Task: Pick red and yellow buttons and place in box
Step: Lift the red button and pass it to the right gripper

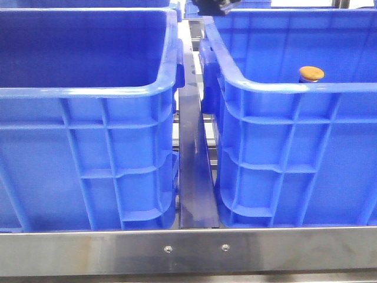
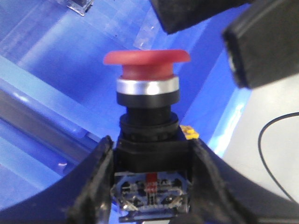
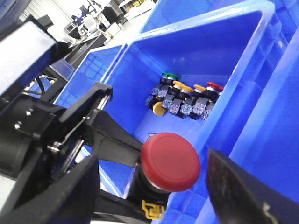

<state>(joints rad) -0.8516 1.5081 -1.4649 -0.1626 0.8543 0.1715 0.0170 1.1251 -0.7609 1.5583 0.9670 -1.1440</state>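
My left gripper (image 2: 149, 145) is shut on the dark body of the red button (image 2: 146, 58), cap pointing away from the wrist. The same red button (image 3: 170, 161) shows in the right wrist view, between the open fingers of my right gripper (image 3: 150, 159), which do not touch it. A yellow-orange button cap (image 1: 311, 73) pokes up just behind the near rim of the right blue crate (image 1: 294, 88). The left blue crate (image 1: 88, 91) stands beside it. In the front view, only a dark piece of an arm (image 1: 215, 6) shows at the top edge.
Several more push buttons (image 3: 184, 99) with green, yellow and red caps lie in a row on the floor of a blue crate (image 3: 201, 51). A steel rail (image 1: 194, 177) runs between the two crates, with a steel bar (image 1: 188, 250) across the front.
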